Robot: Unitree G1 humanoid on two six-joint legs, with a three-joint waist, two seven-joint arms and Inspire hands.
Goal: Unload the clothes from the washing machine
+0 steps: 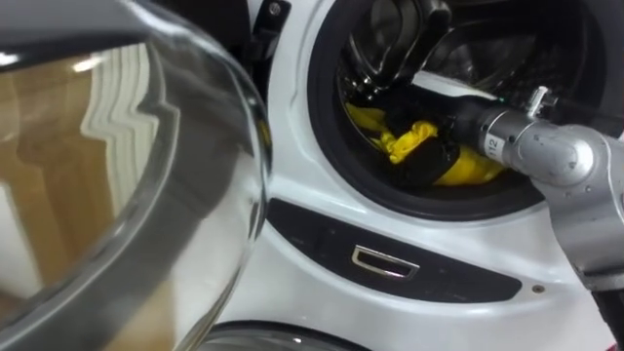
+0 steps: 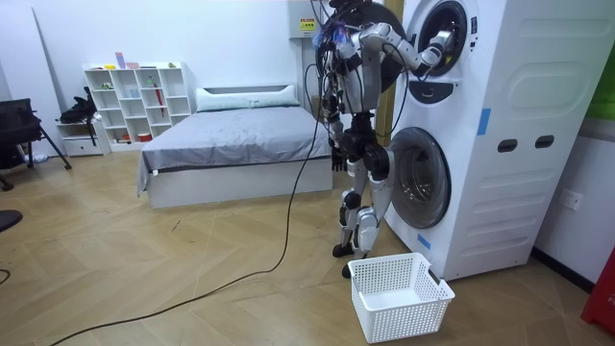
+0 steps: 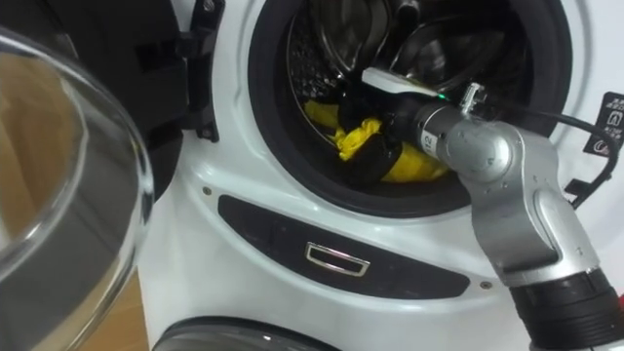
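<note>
A yellow cloth [image 1: 466, 174] lies bunched at the bottom of the upper washing machine's drum [image 1: 458, 54]. My right arm reaches in from the right through the round opening. My dark right hand [image 1: 425, 162] sits low in the drum with its fingers curled into a gathered fold of the yellow cloth [image 3: 357, 135]. In the room view I stand close to the stacked machines [image 2: 480, 125], right arm raised into the upper one. My left hand [image 2: 336, 159] hangs by my hip.
The upper machine's glass door [image 1: 127, 185] stands open at my left, close to my head. A dark panel with a chrome handle [image 1: 385, 261] runs under the opening. A white laundry basket [image 2: 399, 293] sits on the floor by my feet. A bed [image 2: 240, 144] stands behind me.
</note>
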